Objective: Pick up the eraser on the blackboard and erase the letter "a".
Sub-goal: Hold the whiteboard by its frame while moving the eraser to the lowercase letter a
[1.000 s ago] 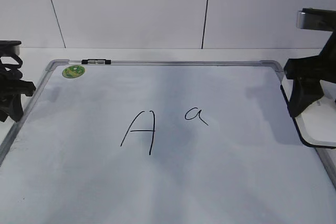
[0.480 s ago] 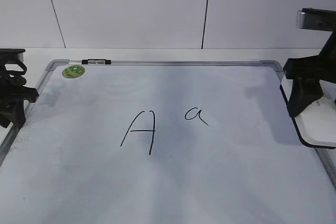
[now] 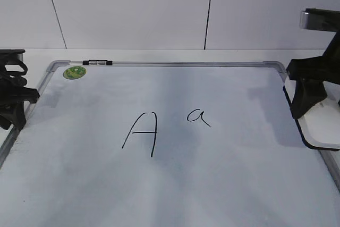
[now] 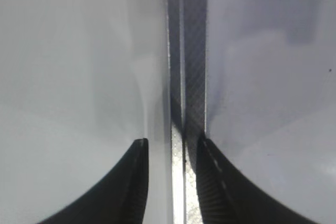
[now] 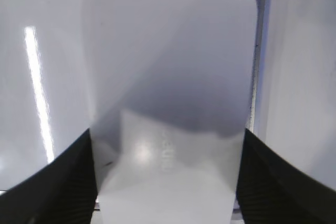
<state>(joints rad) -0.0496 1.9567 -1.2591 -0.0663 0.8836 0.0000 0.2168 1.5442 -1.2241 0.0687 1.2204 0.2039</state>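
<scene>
The blackboard (image 3: pixel 223 184) is a white board with a silver frame, lying flat. The small letter "a" (image 3: pixel 197 117) is written right of a larger capital "A" (image 3: pixel 142 133). The white eraser (image 3: pixel 321 126) lies at the board's right edge. In the right wrist view the eraser (image 5: pixel 168 77) fills the space between the jaws. My right gripper (image 3: pixel 305 111) (image 5: pixel 165 182) has both fingers against the eraser's long sides, shut on it. My left gripper (image 3: pixel 13 115) (image 4: pixel 172 148) is open and empty, its fingers on either side of the board's left frame rail (image 4: pixel 181 77).
A round green sticker (image 3: pixel 74 72) sits in the board's far left corner, with a small black clip (image 3: pixel 98 62) on the top rail. A white tiled wall (image 3: pixel 159 9) stands behind the board.
My left gripper has shifted slightly down and toward the board's left rail. My right gripper has stayed almost still around the eraser. The letters are unchanged.
</scene>
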